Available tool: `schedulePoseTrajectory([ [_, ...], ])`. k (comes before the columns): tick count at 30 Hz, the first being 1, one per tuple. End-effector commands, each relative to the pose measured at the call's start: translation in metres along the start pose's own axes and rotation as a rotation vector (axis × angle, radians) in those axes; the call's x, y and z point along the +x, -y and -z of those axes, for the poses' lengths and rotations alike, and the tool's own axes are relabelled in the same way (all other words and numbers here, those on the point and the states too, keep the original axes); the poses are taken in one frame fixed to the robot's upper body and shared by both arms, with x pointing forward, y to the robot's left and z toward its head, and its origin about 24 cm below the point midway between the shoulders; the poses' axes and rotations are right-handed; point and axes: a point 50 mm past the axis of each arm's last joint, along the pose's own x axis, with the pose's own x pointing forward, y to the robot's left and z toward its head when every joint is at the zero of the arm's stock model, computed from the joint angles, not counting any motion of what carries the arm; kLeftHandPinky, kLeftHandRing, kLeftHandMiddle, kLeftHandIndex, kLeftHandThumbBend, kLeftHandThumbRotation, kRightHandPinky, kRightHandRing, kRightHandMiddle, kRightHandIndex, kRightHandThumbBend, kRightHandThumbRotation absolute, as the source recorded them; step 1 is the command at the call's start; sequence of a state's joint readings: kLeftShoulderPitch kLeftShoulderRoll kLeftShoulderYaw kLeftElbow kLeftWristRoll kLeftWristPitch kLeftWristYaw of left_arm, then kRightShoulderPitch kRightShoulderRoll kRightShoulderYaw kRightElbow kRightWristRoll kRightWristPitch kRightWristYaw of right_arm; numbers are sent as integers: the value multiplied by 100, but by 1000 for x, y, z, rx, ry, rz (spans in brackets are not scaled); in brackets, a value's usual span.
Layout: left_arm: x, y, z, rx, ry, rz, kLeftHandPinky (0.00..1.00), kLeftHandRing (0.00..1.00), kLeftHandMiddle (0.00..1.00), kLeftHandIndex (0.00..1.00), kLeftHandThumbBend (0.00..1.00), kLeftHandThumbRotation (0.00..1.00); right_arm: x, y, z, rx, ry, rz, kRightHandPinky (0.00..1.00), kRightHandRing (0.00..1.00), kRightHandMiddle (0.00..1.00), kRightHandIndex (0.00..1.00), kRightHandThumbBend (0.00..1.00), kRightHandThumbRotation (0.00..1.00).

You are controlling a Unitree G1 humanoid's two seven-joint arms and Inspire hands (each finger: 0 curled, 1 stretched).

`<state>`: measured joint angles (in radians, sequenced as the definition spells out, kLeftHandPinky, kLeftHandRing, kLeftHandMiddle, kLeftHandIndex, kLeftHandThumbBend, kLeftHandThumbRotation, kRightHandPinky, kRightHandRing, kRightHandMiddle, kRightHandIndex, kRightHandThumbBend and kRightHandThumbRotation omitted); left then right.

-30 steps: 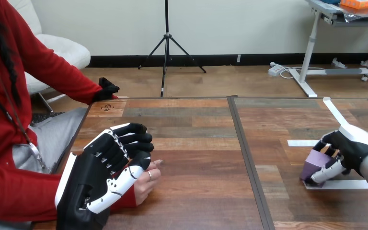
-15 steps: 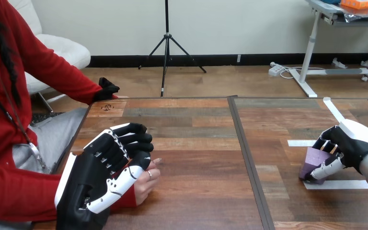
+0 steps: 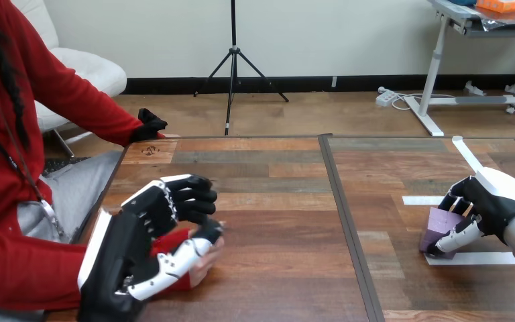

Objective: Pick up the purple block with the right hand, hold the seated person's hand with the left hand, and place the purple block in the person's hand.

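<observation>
- The purple block point(image 3: 440, 227) sits low on the right part of the table point(image 3: 275, 221). Its near edge is just beside a white tape strip point(image 3: 483, 258), and it looks to rest on the wood, not yet lifted.
- The right hand point(image 3: 495, 200) is closed on the block. Its fingers hook over the far side and its thumb presses the near face, a side pinch that should let the block come straight up.
- The right forearm enters from the lower right and lies low, which keeps the wrist level with the block.
- Well apart, at the lower left, the left hand point(image 3: 144, 235) is held in the air in front of the person's hand point(image 3: 203, 263). The thumb crosses over that hand and the fingers arch above it, with the red sleeve point(image 3: 174, 241) showing between them.
- The left hand holds nothing yet, and is probably meant to steady the person's hand as a landing place rather than to squeeze it.
- Compared with a second ago, the left hand's fingers have barely moved, and the thumb has swung across, so it covers more of the person's hand.
- The block stands more squarely than it did then, and the right hand's thumb has barely shifted.
</observation>
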<state>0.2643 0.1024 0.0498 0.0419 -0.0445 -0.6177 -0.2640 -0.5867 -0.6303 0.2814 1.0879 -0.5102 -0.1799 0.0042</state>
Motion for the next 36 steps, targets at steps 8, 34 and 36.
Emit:
schedulePoseTrajectory([
  [8,16,-28,-17,590,-6,85,60,70,73,72,69,51,6,18,-21,-4,80,77,39,47,50,47,71,0],
  [34,25,-62,-23,1106,-63,149,75,83,86,88,98,66,4,27,-27,11,119,109,39,45,49,49,69,0],
  [36,26,-63,-23,1118,-71,148,77,84,86,89,99,66,4,27,-27,17,124,111,39,45,49,49,69,0],
])
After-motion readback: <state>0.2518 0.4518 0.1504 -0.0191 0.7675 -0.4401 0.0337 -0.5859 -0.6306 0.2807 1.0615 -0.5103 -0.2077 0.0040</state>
